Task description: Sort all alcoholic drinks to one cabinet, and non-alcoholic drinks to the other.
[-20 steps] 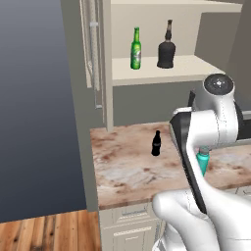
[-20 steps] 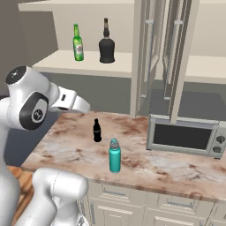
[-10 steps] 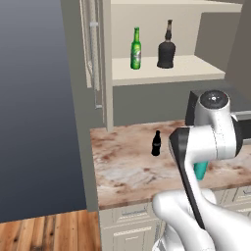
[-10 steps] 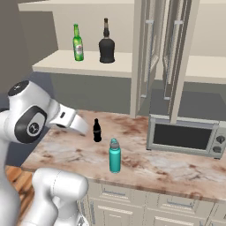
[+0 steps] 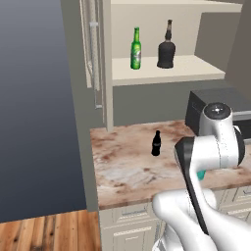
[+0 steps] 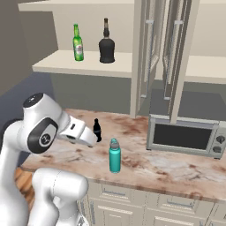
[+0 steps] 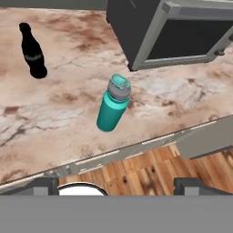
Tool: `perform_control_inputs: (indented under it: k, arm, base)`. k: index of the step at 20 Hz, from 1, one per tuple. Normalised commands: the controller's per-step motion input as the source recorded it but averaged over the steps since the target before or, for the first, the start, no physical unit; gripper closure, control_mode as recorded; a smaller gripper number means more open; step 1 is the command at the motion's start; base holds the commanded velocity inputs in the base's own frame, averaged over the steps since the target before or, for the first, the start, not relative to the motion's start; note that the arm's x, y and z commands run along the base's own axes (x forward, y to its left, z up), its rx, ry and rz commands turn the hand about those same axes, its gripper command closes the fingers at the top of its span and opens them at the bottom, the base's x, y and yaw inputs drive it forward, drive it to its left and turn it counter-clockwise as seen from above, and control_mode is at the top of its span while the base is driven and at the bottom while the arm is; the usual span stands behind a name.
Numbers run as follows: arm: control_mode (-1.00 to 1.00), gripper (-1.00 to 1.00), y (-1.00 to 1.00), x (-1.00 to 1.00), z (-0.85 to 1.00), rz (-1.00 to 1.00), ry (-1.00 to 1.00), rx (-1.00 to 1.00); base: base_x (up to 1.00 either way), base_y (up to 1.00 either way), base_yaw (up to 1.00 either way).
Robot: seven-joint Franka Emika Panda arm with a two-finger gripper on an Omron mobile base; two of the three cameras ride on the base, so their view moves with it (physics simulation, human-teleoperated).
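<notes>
The teal bottle (image 6: 114,156) with its grey cap stands upright on the marbled counter (image 6: 176,165), left of the toaster oven (image 6: 185,136). The slim black cola bottle (image 6: 97,130) stands behind it. On the cabinet shelf (image 6: 88,63) above, the green beer bottle (image 6: 78,43) and squat black bottle (image 6: 106,44) stand side by side. The hand view adds the teal bottle's cap detail; the gripper (image 7: 116,185) hangs there spread wide, holding nothing.

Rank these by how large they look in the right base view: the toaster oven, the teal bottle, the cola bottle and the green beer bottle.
1. toaster oven
2. teal bottle
3. green beer bottle
4. cola bottle
</notes>
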Motion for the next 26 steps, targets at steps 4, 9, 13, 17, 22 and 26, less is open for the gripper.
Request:
perform_control_inputs:
  k: [4, 9, 13, 17, 22, 26]
  arm:
    - [-1.00, -1.00, -0.20, 0.01, -0.19, 0.01, 0.00, 0.00]
    - [-1.00, -1.00, -0.26, 0.06, -0.18, 0.04, 0.00, 0.01]
    - [-1.00, -1.00, -0.21, 0.12, -0.31, 0.05, 0.00, 0.00]
    - [-1.00, -1.00, -0.15, 0.21, -0.26, 0.08, 0.00, 0.00]
    - [-1.00, -1.00, -0.17, 0.26, -0.21, 0.12, 0.00, 0.00]
    - [-1.00, -1.00, -0.16, 0.28, -0.21, 0.11, 0.00, 0.00]
  base:
    - [0.00, 0.00, 0.00]
    - [0.00, 0.00, 0.00]
    - [0.00, 0.00, 0.00]
    - [0.00, 0.00, 0.00]
    - [0.00, 0.00, 0.00]
    - [0.00, 0.00, 0.00]
